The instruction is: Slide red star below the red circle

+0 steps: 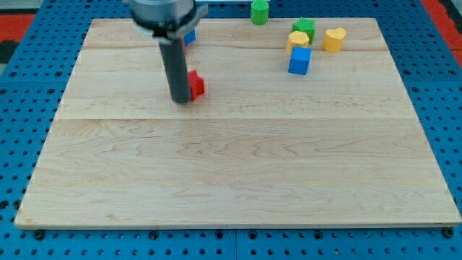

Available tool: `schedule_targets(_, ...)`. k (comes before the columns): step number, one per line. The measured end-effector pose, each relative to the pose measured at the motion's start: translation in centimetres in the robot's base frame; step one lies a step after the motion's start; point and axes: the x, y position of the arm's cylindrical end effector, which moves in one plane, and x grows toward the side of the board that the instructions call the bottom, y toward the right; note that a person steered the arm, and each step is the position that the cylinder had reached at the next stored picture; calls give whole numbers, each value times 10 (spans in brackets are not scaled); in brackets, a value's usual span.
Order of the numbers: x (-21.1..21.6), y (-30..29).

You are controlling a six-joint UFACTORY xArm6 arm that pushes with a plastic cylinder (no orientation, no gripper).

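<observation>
My tip touches left side of red plastic block, shape unclear, near wooden table top's top-left corner; contact there suits pushing. No gripper: bare rod. Red circle hidden, likely behind rod.

A wooden board is seen lying on a blue perforated surface. My tip is set down in the board's upper left part, touching the left side of a red block, whose shape cannot be made out. A blue block, half hidden by the rod, is seen above it. At the upper right, a green block, two yellow blocks and a blue cube are clustered. Another green block is placed just beyond the top edge.
</observation>
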Motion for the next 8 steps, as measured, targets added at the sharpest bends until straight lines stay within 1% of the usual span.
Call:
schedule_targets(1, -5, 12)
schedule_targets(2, -1, 41)
schedule_targets(3, -49, 58)
schedule_targets(4, -46, 5)
schedule_targets(5, -6, 30)
schedule_targets(6, -7, -8)
schedule_targets(7, -43, -14)
schedule_targets(8, -38, -7)
